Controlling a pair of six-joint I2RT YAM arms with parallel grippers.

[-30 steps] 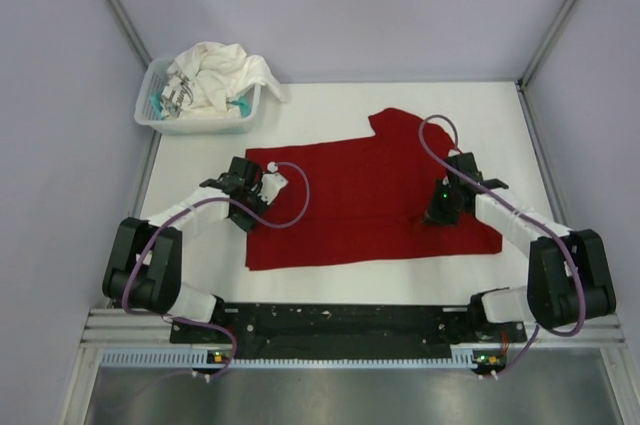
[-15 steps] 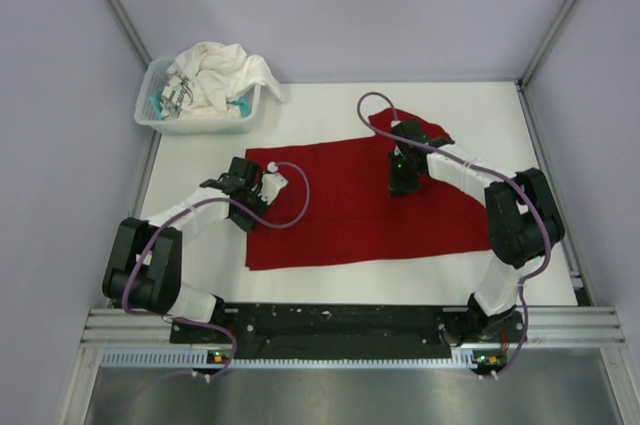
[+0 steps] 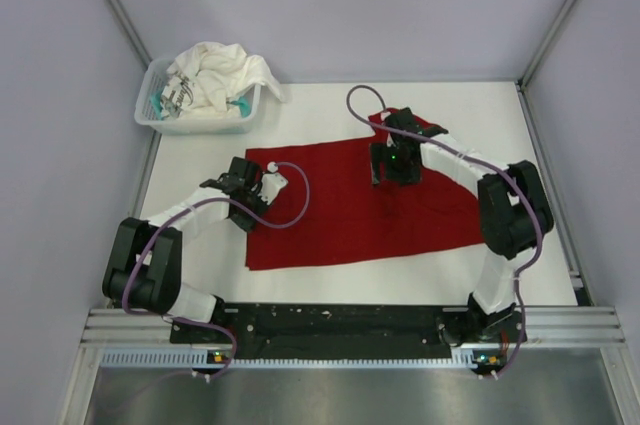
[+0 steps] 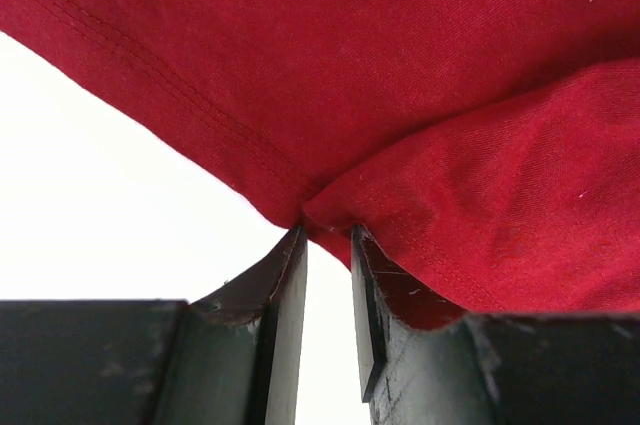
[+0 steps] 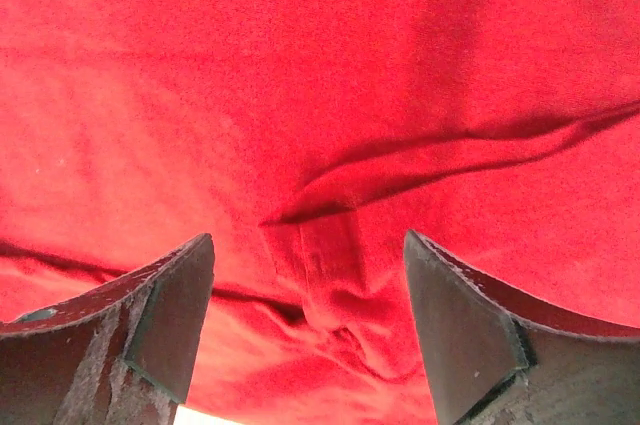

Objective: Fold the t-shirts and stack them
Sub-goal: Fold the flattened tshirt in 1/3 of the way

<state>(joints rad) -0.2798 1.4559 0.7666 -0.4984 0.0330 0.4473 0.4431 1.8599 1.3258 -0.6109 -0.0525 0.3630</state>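
Note:
A deep red t-shirt [image 3: 330, 215] lies spread on the white table [image 3: 330, 100], with its sleeve at the far side. My left gripper [image 3: 246, 207] sits at the shirt's left edge. In the left wrist view this gripper [image 4: 328, 235] is nearly shut, with its tips apart at the hem of the red cloth [image 4: 450, 95], pinching nothing. My right gripper [image 3: 388, 170] hovers over the shirt's upper middle. Its jaws [image 5: 308, 240] are wide open above a small rumpled fold of red cloth [image 5: 335, 275], holding nothing. A white t-shirt [image 3: 215, 73] lies heaped in the basket.
A small white slatted basket [image 3: 195, 123] stands at the far left corner of the table. Grey walls and metal posts close in the sides and back. The arm bases and a black rail [image 3: 340, 320] run along the near edge.
My right gripper travelled from the shirt's lower right up and leftward, dragging cloth with it, then opened and let go. The left gripper stayed put, slightly open at the hem.

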